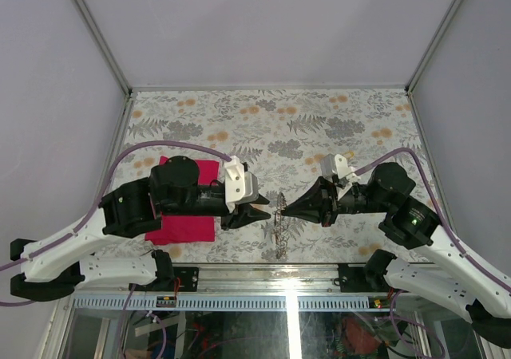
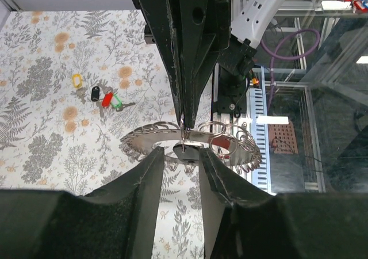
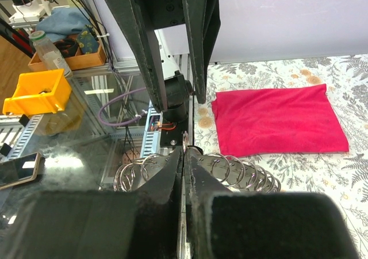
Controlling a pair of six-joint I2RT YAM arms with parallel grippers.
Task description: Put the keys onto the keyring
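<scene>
Right claw [image 3: 184, 153]: pinched shut on the keyring [image 2: 144, 139], tips together at the middle of the loop, centre of both wrist views.
Left claw [image 2: 181, 155]: narrowly parted, fingertips just short of the keyring, facing the right claw across a small gap.
Keyring: silvery arc of small wire coils, held above the near edge of the counter [image 2: 46, 155], fanning out to both sides of the pinch.
Keys [image 2: 104, 96]: small cluster with yellow, black, red and green heads, flat on the counter, upper left of the left wrist view, well apart from the keyring.
Magenta cloth [image 3: 282, 121]: flat on the counter, right of centre in the right wrist view.
</scene>
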